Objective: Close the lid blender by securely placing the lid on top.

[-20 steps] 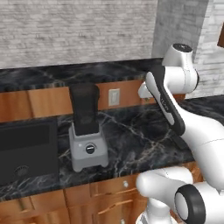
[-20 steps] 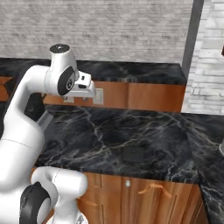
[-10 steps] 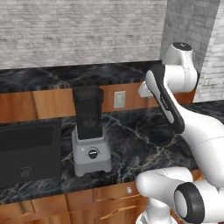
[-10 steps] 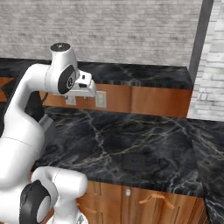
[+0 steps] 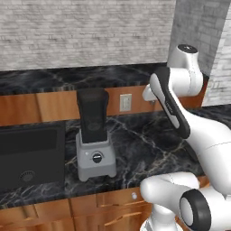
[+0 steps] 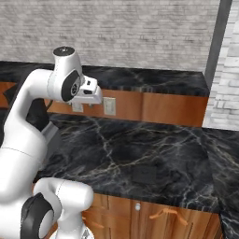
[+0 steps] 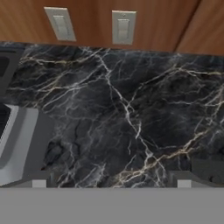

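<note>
The blender (image 5: 94, 140) stands on the black marble counter, with a boxy grey base, a round dial and a tall black jar (image 5: 92, 115). Its grey base (image 7: 24, 144) also shows at the left edge of the hand view. The lid (image 6: 144, 174) is a low dark square lying flat on the counter near the front edge, well right of the blender; it sits at the lower right (image 7: 208, 168) of the hand view. My gripper (image 7: 109, 183) hangs open above the bare counter between the two, fingers wide apart and holding nothing. The hand (image 6: 89, 94) is raised near the backsplash.
A black sunken basin (image 5: 27, 153) lies left of the blender. Two wall outlets (image 7: 122, 27) sit on the wooden backsplash. A grey brick wall rises behind, with a pillar at the right (image 6: 219, 42). Wooden cabinet fronts (image 6: 163, 214) run below the counter.
The whole picture has shifted slightly, so the base has driven a little. The arm keeps its pose and the gripper stays open.
</note>
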